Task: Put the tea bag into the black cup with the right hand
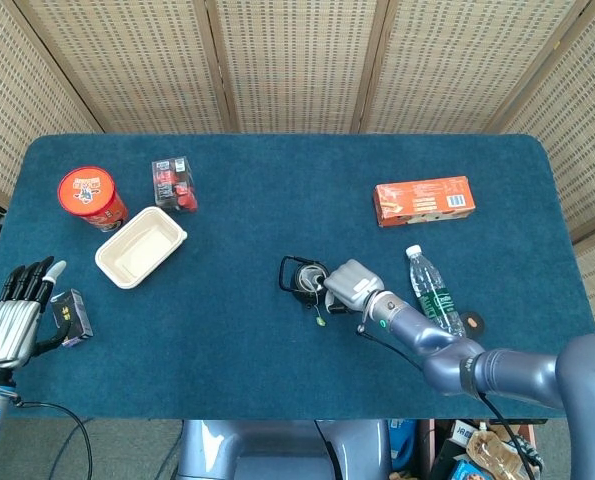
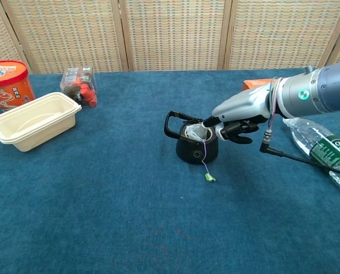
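One black cup [image 2: 196,147] stands mid-counter [image 2: 101,200]; one tea bag [image 2: 196,132] sits in its mouth, its string and green tag [image 2: 209,177] hanging down the cup's front to the cloth. My right hand [image 2: 241,114] is at the cup's rim, fingers [image 2: 210,121] pinching the bag's top. Right of the cup: one water bottle [image 1: 434,292], one orange box [image 1: 423,200]. Left of it: one cream tray [image 1: 140,246], one red tub [image 1: 91,196], one clear snack box [image 1: 174,182]. My left hand [image 1: 15,315], far left of the cup, rests with fingers spread beside one small dark box [image 1: 72,316].
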Robot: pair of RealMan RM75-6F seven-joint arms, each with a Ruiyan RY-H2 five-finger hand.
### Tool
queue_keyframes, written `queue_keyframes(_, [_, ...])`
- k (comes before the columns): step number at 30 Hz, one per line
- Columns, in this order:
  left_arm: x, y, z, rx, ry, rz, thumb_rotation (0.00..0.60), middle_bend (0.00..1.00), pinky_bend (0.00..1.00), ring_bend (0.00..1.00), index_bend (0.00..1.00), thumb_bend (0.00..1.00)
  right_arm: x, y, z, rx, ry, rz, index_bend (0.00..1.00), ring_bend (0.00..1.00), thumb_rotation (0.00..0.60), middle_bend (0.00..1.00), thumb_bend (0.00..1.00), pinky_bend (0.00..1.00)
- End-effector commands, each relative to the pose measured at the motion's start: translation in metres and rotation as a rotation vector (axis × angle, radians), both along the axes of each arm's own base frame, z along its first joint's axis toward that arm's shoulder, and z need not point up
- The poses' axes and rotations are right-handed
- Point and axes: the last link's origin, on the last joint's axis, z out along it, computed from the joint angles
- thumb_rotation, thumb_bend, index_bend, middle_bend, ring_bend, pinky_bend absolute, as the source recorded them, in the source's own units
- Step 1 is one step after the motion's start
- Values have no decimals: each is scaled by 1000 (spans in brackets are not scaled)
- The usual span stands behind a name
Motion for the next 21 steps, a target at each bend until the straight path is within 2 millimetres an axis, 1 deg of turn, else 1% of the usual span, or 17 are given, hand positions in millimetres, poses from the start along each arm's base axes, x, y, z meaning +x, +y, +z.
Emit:
queue_keyframes(1, [0,0,0,-1,-1,0,600,0,0,0,0,377,0,0,-2,3,6,2,168,849,0,841,1000,1000])
queue_keyframes(13, [-1,0,-1,-3,-5,2,600,0,0,0,0,378,1,-1,-8,3,24,-1,168,849,0,841,1000,1000])
queue_keyframes(21, [0,1,-1,-2,-10,-2,600,0,0,0,0,378,8,1,6,-31,-14,11,168,849,0,841,1000,1000])
